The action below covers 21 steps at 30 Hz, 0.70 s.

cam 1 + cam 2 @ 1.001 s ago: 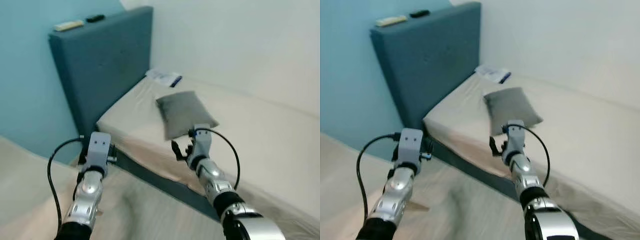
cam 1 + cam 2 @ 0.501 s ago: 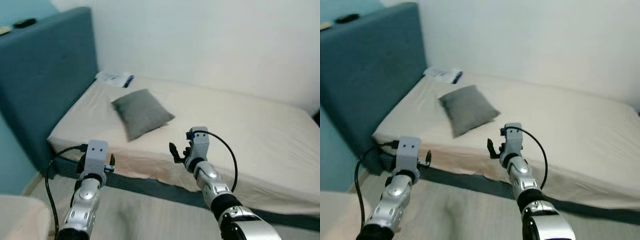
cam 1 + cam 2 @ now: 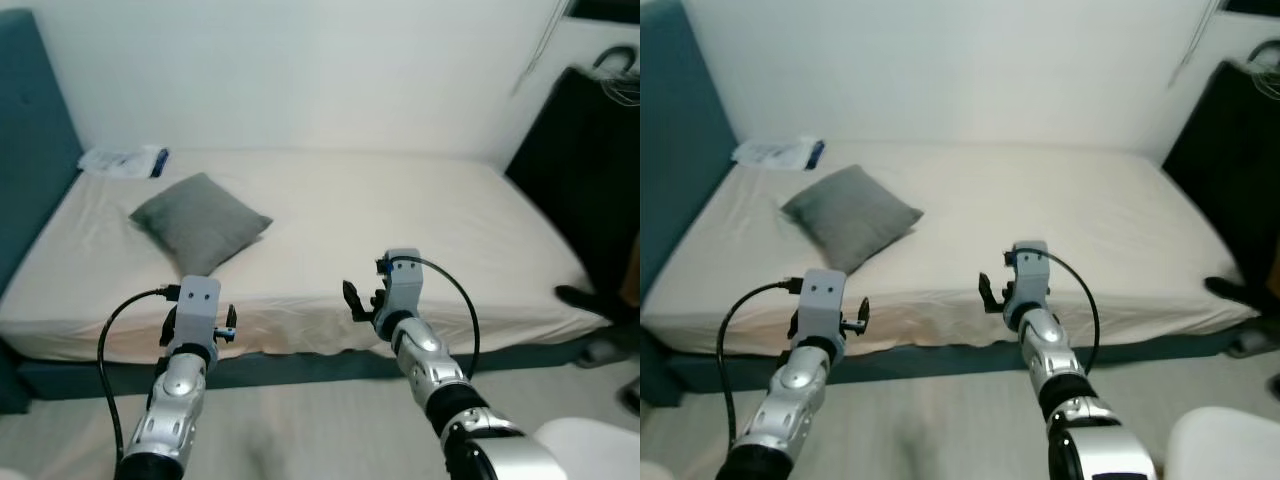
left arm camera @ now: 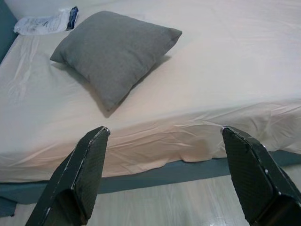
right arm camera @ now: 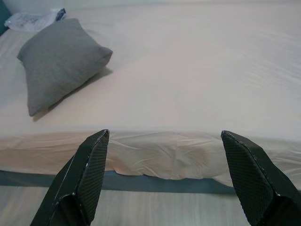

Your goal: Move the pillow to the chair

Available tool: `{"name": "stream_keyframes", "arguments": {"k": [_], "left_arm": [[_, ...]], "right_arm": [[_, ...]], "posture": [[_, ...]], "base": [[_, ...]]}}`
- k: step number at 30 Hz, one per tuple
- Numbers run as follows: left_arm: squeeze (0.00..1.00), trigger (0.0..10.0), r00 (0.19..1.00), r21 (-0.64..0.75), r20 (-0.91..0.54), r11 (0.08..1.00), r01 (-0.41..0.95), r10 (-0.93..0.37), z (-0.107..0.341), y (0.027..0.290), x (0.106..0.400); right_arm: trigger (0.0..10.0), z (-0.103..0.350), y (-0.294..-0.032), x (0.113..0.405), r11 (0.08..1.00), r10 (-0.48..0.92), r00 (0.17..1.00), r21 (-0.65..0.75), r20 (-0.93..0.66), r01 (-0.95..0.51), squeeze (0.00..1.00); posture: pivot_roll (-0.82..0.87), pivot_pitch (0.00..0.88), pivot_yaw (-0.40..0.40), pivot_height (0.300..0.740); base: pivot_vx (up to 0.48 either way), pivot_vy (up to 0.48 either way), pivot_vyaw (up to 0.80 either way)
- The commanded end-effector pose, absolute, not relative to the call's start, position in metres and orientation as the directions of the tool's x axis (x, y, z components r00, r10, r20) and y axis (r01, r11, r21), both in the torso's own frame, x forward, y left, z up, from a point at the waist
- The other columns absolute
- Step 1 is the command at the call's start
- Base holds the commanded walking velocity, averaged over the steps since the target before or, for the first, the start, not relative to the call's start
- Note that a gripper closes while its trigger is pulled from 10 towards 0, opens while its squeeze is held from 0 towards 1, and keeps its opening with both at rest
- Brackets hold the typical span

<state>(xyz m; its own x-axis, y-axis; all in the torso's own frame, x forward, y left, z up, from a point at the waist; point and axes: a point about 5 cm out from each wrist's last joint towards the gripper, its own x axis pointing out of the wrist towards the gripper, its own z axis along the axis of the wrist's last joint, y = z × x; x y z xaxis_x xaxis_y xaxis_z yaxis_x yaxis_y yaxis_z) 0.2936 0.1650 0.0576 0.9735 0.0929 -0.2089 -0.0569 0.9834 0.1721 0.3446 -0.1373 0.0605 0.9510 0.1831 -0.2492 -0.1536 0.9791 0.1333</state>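
grey pillow [image 3: 200, 221] lies on the bed [image 3: 420, 210], toward the headboard end, near a white packet [image 3: 122, 160]. left gripper [image 4: 164, 176] and right gripper [image 5: 162, 174] both spread wide, empty, held short of the mattress edge. risks: soft pillow may slip from a shallow pinch; sheet could get caught up with it.

Head stereo: looks down at bed [image 3: 420, 210] from its side.
Wrist cams: low, facing mattress edge (both share pillow [image 4: 113, 52]).
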Motion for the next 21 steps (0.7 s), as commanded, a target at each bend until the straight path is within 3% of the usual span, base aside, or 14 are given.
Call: {"name": "stream_keyframes", "arguments": {"k": [1,6,9,21], "left_arm": [[0.0,10.0,0.973,0.158,-0.212,0.986,-0.059,0.092,0.0567,0.1641,0.2929],[0.03,10.0,0.982,0.11,-0.179,0.993,-0.049,0.068,0.0613,0.1629,0.2938],[0.08,10.0,0.984,0.103,-0.17,0.994,-0.037,0.055,0.0631,0.1618,0.2939],[0.09,10.0,0.985,0.095,-0.162,0.995,-0.038,0.053,0.0645,0.1605,0.2935]], "right_arm": [[10.0,0.0607,-0.1361,0.3448,0.978,0.18,0.952,0.147,-0.248,-0.147,0.0],[10.0,0.0612,-0.1372,0.3449,0.979,0.178,0.953,0.146,-0.244,-0.145,0.0],[10.0,0.0614,-0.1376,0.345,0.978,0.178,0.954,0.149,-0.242,-0.145,0.0],[10.0,0.0611,-0.1378,0.3444,0.978,0.18,0.954,0.146,-0.24,-0.148,0.0]], "posture": [[0.01,0.0,-0.094,0.74],[0.01,0.0,-0.086,0.74],[0.01,0.0,-0.085,0.74],[0.01,0.0,-0.087,0.74]], "base": [[0.0,0.0,0.0],[0.111,0.0,0.0],[0.385,0.0,0.0],[0.428,0.0,0.0]]}}
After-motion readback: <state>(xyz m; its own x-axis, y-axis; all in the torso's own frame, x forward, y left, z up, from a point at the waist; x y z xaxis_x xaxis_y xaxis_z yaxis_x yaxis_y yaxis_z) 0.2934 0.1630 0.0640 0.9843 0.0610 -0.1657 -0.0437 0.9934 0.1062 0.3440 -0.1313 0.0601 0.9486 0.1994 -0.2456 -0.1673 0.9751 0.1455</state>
